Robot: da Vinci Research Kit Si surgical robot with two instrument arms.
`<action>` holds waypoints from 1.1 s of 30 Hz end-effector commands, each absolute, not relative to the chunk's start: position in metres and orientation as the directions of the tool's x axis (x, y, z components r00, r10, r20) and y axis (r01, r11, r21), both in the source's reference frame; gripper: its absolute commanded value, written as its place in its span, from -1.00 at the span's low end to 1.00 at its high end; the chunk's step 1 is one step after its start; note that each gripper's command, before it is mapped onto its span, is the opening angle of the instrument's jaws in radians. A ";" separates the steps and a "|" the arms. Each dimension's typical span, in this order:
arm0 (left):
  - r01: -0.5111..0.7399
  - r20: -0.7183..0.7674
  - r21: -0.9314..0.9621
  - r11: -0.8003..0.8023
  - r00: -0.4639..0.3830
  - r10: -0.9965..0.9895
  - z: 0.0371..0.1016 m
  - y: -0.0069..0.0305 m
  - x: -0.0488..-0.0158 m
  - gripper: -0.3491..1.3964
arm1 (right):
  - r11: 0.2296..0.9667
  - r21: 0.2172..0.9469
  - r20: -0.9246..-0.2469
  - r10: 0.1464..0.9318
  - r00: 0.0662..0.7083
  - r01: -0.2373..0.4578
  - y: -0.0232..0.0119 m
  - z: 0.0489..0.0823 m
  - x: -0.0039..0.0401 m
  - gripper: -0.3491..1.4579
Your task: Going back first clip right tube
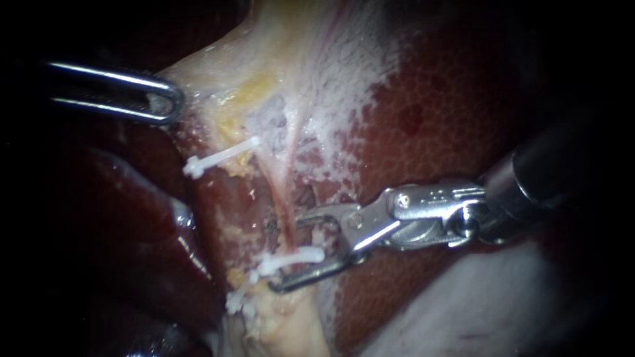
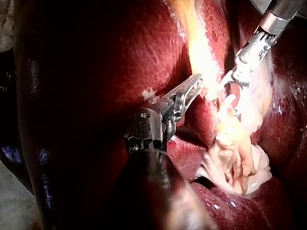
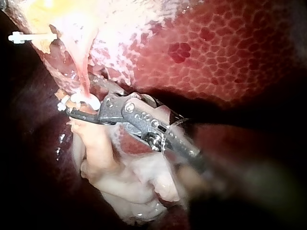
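**At the right tube [image 1: 283, 198], jaws are standing open around the clip [image 1: 301, 256]**

My right instrument [image 1: 288, 254] is hovering in from the right, its released jaws straddling the white clip crossing the tube. Far left, my left instrument [image 1: 169, 102] is clenching the pale tissue [image 1: 218, 73] at its edge.

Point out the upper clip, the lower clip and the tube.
upper clip [image 1: 225, 153]: endoscope view, middle of its bar.
lower clip [image 1: 307, 254]: endoscope view, right half of its bar.
tube [image 1: 283, 205]: endoscope view, pink stretch between the clips.

Red liver [image 1: 450, 99], pale tissue [image 1: 278, 59] and tube [image 1: 283, 195] on it
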State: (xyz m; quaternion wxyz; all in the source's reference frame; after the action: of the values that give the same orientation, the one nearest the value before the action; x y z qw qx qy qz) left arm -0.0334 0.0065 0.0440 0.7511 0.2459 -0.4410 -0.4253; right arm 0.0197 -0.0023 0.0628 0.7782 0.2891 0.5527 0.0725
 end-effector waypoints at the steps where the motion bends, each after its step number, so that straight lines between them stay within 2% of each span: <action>1: 0.422 0.453 0.745 0.517 0.249 -0.856 0.0441 0.0065 -0.0334 -1.00 | 0.827 0.521 -0.825 0.422 0.377 0.214 -0.0024 0.0627 0.0191 0.05; 6: 0.422 0.454 0.744 0.518 0.249 -0.855 0.0442 0.0063 -0.0334 -1.00 | 0.831 0.504 -0.836 0.402 0.373 0.235 -0.0027 0.0625 0.0165 0.05; 12: 0.422 0.455 0.744 0.519 0.250 -0.855 0.0443 0.0063 -0.0333 -1.00 | 0.836 0.499 -0.839 0.400 0.370 0.228 -0.0023 0.0617 0.0136 0.05; 24: 0.419 0.457 0.743 0.522 0.252 -0.853 0.0450 0.0060 -0.0333 -1.00 | 0.873 0.444 -0.864 0.356 0.357 0.204 0.0019 0.0569 0.0074 0.05; 33: 0.417 0.458 0.743 0.523 0.253 -0.852 0.0453 0.0059 -0.0333 -1.00 | 0.877 0.434 -0.869 0.346 0.354 0.207 0.0027 0.0550 0.0067 0.05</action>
State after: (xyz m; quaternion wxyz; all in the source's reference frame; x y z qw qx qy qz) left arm -0.0333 0.0059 0.0454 0.7523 0.2457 -0.4423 -0.4219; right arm 0.0067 0.0026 0.0549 0.7855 0.2439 0.5670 0.0447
